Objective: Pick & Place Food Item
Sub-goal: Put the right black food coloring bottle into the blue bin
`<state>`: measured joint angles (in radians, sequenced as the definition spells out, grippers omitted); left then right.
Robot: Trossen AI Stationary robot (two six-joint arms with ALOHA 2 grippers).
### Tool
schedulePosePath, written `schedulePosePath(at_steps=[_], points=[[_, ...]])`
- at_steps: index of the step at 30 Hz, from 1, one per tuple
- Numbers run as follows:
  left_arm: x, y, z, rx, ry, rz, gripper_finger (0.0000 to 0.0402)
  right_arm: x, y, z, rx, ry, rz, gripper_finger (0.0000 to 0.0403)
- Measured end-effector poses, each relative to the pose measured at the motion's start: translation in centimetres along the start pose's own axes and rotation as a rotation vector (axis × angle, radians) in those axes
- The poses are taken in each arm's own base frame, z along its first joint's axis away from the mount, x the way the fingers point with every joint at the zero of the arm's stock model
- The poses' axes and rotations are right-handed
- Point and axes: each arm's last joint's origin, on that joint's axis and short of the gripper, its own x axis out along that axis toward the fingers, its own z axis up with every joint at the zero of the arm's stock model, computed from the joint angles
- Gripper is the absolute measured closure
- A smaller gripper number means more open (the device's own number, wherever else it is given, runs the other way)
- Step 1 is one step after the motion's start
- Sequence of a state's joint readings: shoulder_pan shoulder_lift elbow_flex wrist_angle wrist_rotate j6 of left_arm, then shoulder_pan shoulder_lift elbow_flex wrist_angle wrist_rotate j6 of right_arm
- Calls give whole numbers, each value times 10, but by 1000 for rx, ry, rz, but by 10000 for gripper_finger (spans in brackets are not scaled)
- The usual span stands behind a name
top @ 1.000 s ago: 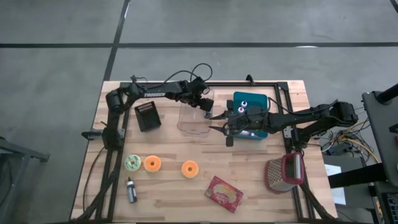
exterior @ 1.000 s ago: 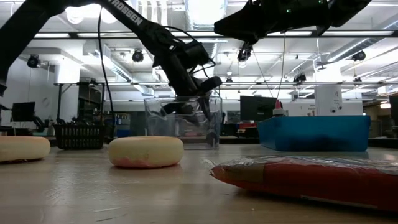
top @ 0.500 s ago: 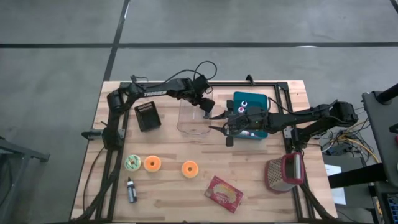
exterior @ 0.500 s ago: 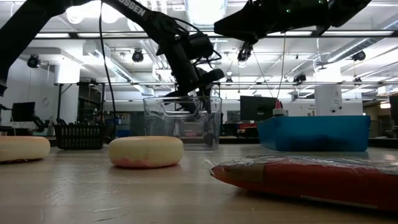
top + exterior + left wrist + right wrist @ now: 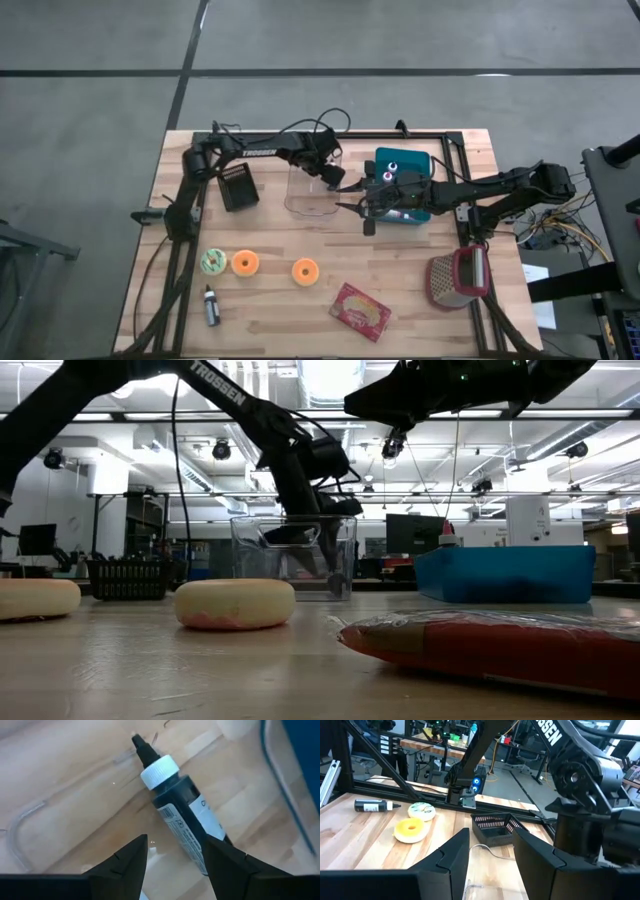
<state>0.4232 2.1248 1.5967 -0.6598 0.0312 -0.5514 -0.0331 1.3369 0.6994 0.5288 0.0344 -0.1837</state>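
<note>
A dark bottle with a white cap (image 5: 177, 815) lies on its side on the floor of the clear container (image 5: 305, 192), also seen in the low view (image 5: 293, 556). My left gripper (image 5: 172, 865) hangs open just above the bottle, over the container's right part (image 5: 336, 180), touching nothing. My right gripper (image 5: 347, 201) is open and empty, held in the air between the container and the blue bin (image 5: 405, 190); its own view (image 5: 490, 855) looks across the table.
A black basket (image 5: 237, 187) stands left of the container. Three doughnut-shaped pieces (image 5: 214, 262), (image 5: 245, 263), (image 5: 305, 271), a second small bottle (image 5: 211, 303) and a red packet (image 5: 360, 310) lie toward the near edge. A grater (image 5: 457, 279) stands at the near right.
My left gripper has moved slightly lower inside the clear container. The container has stayed where it was.
</note>
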Motion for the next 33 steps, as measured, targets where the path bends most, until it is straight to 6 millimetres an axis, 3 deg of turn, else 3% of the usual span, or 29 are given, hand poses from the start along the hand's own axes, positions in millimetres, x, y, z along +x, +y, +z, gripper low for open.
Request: schedulePosePath(at_steps=[26, 33], points=[[1, -7, 4, -37, -14, -112, 211, 0, 0, 0, 0, 0, 0, 259], [16, -6, 2, -46, 7, -102, 212, 0, 0, 0, 0, 0, 0, 259]])
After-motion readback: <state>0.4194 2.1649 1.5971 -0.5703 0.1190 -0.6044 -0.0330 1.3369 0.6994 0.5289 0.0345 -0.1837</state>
